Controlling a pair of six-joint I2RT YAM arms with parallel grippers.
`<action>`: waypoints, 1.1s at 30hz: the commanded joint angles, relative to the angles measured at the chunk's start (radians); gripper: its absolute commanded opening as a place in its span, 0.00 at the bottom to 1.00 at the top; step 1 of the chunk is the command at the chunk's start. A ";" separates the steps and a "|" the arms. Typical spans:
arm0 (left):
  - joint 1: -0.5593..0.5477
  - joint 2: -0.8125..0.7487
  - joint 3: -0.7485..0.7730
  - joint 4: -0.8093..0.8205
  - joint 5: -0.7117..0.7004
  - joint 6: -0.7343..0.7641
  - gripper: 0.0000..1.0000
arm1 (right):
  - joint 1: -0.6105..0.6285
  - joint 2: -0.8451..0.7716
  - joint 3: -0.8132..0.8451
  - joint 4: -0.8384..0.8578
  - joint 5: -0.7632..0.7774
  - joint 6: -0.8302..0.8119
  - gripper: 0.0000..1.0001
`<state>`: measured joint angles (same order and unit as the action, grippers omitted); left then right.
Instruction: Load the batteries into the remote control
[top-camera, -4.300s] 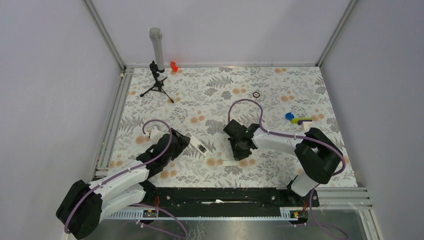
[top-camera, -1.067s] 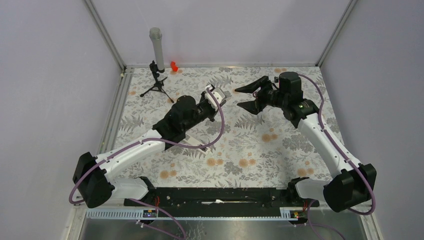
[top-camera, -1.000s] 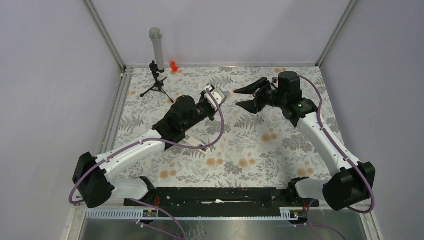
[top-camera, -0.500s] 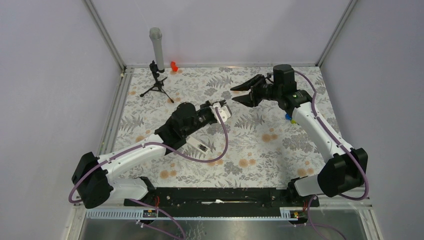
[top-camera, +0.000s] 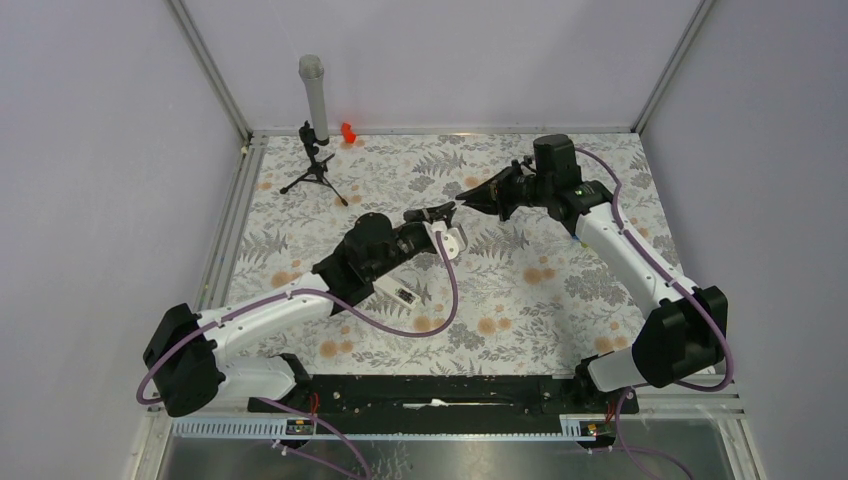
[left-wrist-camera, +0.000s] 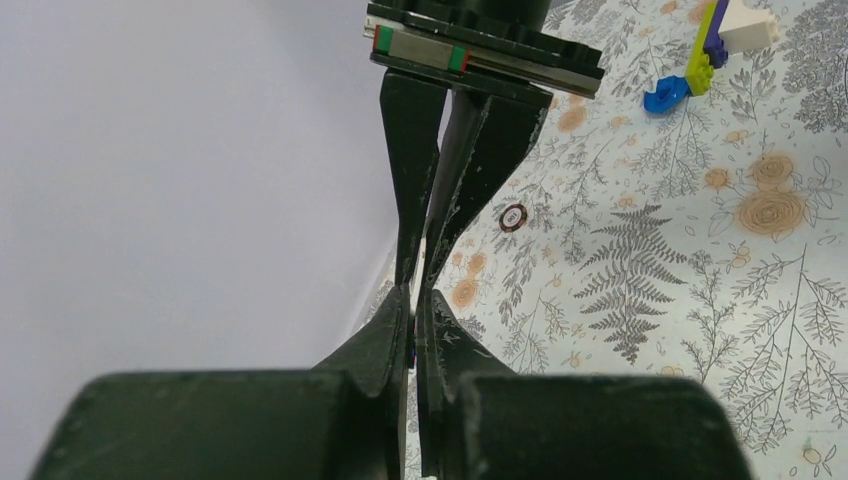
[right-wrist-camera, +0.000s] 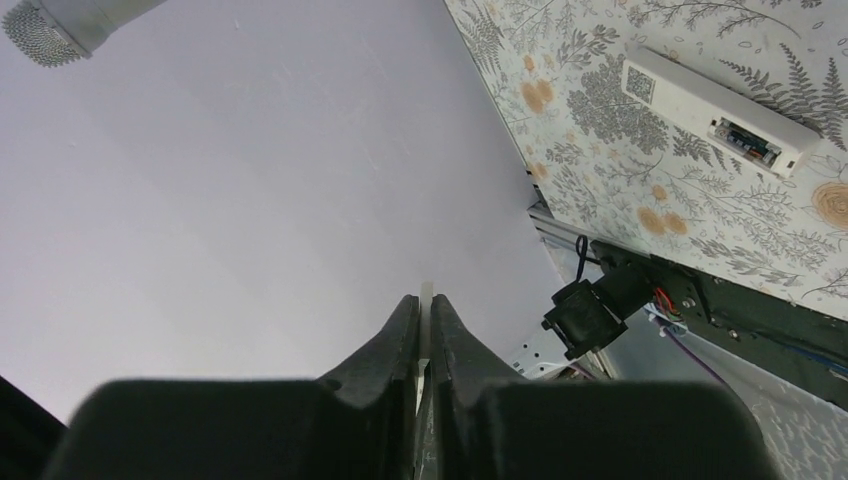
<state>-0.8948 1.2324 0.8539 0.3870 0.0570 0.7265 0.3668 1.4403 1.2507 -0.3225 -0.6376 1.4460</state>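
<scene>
The white remote control (top-camera: 399, 293) lies on the floral mat, partly under my left forearm. In the right wrist view the remote control (right-wrist-camera: 715, 112) shows an open slot at one end. My left gripper (top-camera: 443, 210) and right gripper (top-camera: 466, 202) meet tip to tip above the middle of the mat. The right gripper (right-wrist-camera: 423, 300) is shut on a thin white strip (right-wrist-camera: 426, 288) that pokes just past its tips. My left gripper (left-wrist-camera: 413, 310) is shut, with only a hairline slit; I cannot tell whether it also pinches the strip. The batteries are out of view.
A small dark ring (left-wrist-camera: 513, 216) and a blue-and-yellow toy piece (left-wrist-camera: 700, 60) lie on the mat beyond the grippers. A black tripod (top-camera: 315, 165), a grey post (top-camera: 313, 95) and a red piece (top-camera: 347, 131) stand at the back left.
The right gripper swung left toward the left gripper and closed from wide open. The left gripper moved a little to the right and forward, and closed.
</scene>
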 joint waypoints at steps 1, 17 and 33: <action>-0.010 -0.045 -0.006 0.064 -0.023 0.015 0.00 | 0.008 -0.009 -0.019 0.011 0.015 0.003 0.07; 0.083 -0.125 0.264 -0.545 -0.115 -1.041 0.99 | 0.006 -0.053 -0.056 0.271 0.115 -0.013 0.00; 0.366 0.017 0.256 -0.161 0.548 -2.065 0.70 | 0.030 -0.111 -0.170 0.898 0.108 -0.113 0.00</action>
<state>-0.5308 1.2095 1.0645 0.0799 0.4816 -1.1320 0.3740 1.3514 1.0859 0.3828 -0.5007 1.3502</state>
